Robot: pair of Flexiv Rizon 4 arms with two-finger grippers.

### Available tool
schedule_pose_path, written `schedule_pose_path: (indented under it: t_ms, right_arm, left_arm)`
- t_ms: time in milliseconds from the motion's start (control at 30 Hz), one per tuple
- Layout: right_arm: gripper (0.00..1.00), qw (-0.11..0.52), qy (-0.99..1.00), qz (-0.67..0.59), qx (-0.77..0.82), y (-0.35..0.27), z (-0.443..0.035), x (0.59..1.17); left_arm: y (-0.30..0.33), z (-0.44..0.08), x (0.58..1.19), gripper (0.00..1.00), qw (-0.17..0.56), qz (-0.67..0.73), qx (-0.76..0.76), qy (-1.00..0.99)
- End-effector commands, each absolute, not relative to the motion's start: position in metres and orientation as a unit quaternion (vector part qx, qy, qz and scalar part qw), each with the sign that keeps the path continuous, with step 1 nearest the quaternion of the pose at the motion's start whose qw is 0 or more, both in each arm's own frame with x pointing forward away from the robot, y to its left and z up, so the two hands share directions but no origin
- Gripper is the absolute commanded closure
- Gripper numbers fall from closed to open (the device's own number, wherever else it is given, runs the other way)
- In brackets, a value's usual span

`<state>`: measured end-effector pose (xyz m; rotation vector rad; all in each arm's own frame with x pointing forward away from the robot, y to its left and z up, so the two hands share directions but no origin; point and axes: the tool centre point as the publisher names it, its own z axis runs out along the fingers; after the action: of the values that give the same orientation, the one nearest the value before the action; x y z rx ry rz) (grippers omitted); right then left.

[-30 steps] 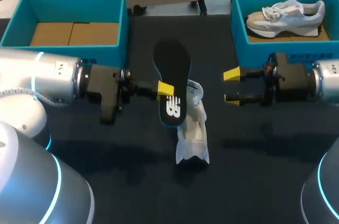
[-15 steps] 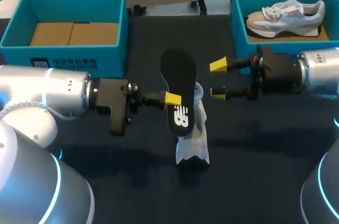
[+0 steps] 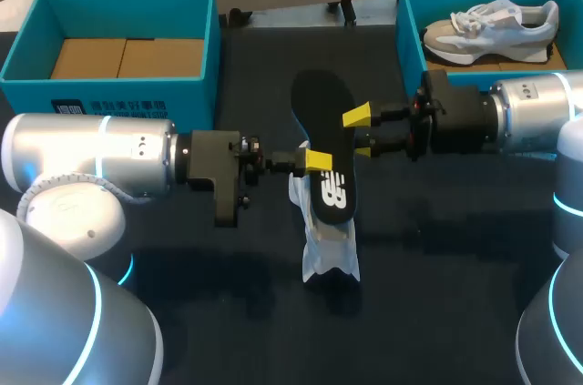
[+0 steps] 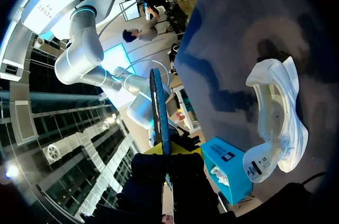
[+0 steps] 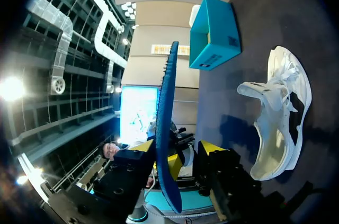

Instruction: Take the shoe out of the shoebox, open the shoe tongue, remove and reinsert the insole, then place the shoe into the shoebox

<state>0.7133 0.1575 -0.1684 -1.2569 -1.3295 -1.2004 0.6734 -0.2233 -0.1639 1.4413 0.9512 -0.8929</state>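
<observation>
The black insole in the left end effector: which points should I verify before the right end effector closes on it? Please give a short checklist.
1. Left end effector shut on the flat black insole: ok.
2. Right end effector open at the insole's edge: ok.
3. Insole between the right fingers: cannot tell.
4. White mesh shoe lying on the dark table, free of both end effectors: ok.
5. Shoe opening ready for reinsertion: cannot tell.
</observation>
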Motion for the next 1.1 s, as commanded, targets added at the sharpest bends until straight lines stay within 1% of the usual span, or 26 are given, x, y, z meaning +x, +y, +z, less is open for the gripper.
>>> schedule_pose_path:
  t_ms: [33, 100, 300, 433, 533, 600, 633, 800, 867, 933, 967, 1100]
  right_arm:
    - [0.65, 0.459, -0.543, -0.486, -0.509, 0.162, -0.168, 0.716]
    - [0.7, 0.459, -0.544, -0.486, -0.508, 0.162, -0.167, 0.716]
    - [0.7, 0.457, -0.543, -0.489, -0.507, 0.162, -0.166, 0.718]
    - [0.75, 0.456, -0.544, -0.489, -0.506, 0.162, -0.166, 0.72]
    - [0.75, 0.457, -0.545, -0.489, -0.506, 0.162, -0.166, 0.721]
    - [0.83, 0.457, -0.545, -0.489, -0.505, 0.163, -0.167, 0.722]
    - [0.84, 0.457, -0.544, -0.489, -0.505, 0.163, -0.167, 0.722]
    - [0.81, 0.458, -0.541, -0.491, -0.506, 0.162, -0.17, 0.721]
    - [0.84, 0.459, -0.54, -0.491, -0.506, 0.162, -0.17, 0.722]
    - [0.89, 0.459, -0.54, -0.491, -0.506, 0.162, -0.17, 0.722]
    - [1.0, 0.459, -0.541, -0.491, -0.506, 0.162, -0.171, 0.723]
    - [1.0, 0.461, -0.541, -0.489, -0.506, 0.162, -0.171, 0.725]
  left_arm:
    - [-0.241, -0.17, 0.679, 1.0, 0.568, -0.376, 0.612, 0.402]
    - [-0.244, -0.17, 0.68, 1.0, 0.567, -0.376, 0.612, 0.403]
    - [-0.25, -0.174, 0.68, 1.0, 0.562, -0.381, 0.611, 0.408]
    - [-0.253, -0.174, 0.677, 1.0, 0.56, -0.385, 0.613, 0.404]
    - [-0.254, -0.175, 0.676, 1.0, 0.559, -0.385, 0.614, 0.403]
    - [-0.253, -0.177, 0.676, 1.0, 0.559, -0.384, 0.614, 0.403]
    - [-0.253, -0.177, 0.677, 1.0, 0.56, -0.384, 0.613, 0.405]
    - [-0.249, -0.175, 0.681, 1.0, 0.563, -0.382, 0.608, 0.409]
    - [-0.249, -0.175, 0.681, 1.0, 0.564, -0.381, 0.608, 0.409]
    - [-0.248, -0.175, 0.681, 1.0, 0.564, -0.381, 0.608, 0.409]
    - [-0.248, -0.175, 0.681, 1.0, 0.564, -0.381, 0.608, 0.409]
    - [-0.247, -0.175, 0.679, 1.0, 0.563, -0.381, 0.609, 0.409]
